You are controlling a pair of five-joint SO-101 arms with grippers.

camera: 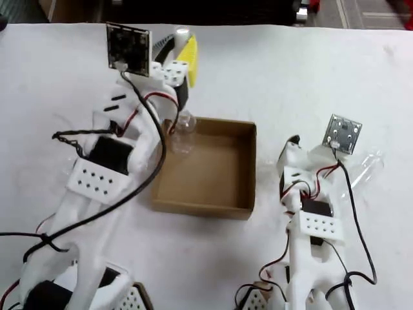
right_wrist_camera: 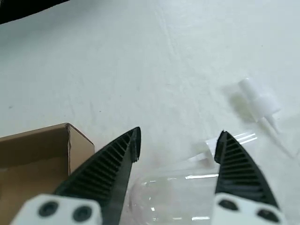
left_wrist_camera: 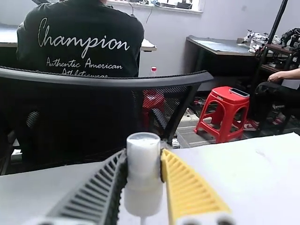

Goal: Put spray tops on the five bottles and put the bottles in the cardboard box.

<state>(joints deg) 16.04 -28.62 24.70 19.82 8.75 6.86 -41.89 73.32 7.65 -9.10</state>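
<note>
The left gripper (left_wrist_camera: 143,157) is held raised far left, clamped on a spray top (left_wrist_camera: 143,180). The right gripper (right_wrist_camera: 178,140) is held low, jaws parted.

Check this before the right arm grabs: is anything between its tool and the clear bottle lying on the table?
Nothing visible is. The right tool is open right at the clear bottle, with no object between them; the loose spray top lies farther off on the table, touching neither.
</note>
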